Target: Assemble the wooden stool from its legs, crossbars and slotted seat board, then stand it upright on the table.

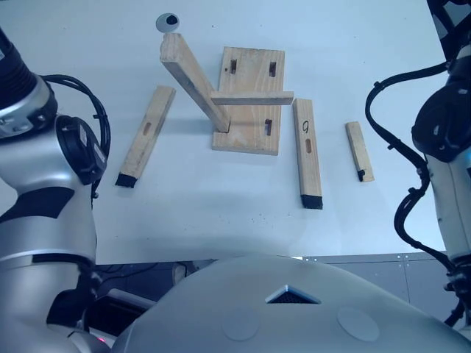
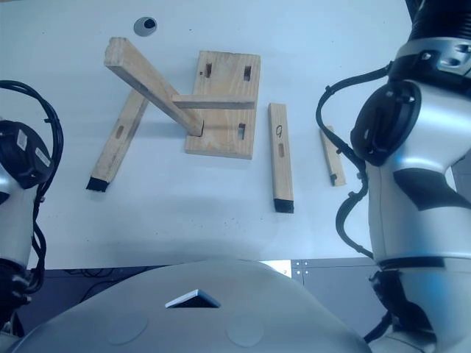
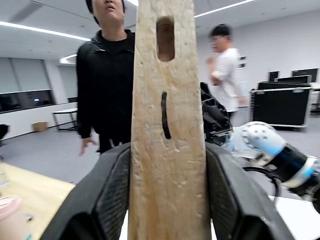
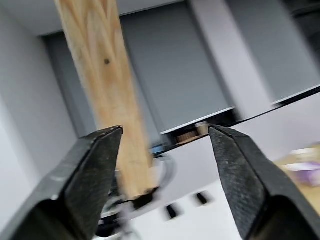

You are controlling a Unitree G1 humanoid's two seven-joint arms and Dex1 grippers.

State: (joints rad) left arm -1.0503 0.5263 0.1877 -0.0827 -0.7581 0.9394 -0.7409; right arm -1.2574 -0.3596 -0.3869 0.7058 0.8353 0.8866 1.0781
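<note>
The slotted seat board (image 1: 247, 131) lies flat on the white table. One leg (image 1: 193, 79) stands tilted with its lower end in the board's near-left corner, and a crossbar (image 1: 254, 98) rests across the board against it. Two more legs lie flat, one left of the board (image 1: 146, 136) and one right of it (image 1: 307, 151). A short crossbar (image 1: 359, 151) lies further right. My left gripper (image 3: 167, 150) is shut on a fourth slotted leg (image 3: 167, 75), held upright off the table. My right gripper (image 4: 165, 132) is open, with that leg (image 4: 107, 75) beyond its fingers.
A small grey disc (image 1: 168, 22) sits on the table behind the standing leg. The table's near edge (image 1: 221, 254) runs just in front of the parts. My right arm (image 3: 260, 145) shows behind the held leg.
</note>
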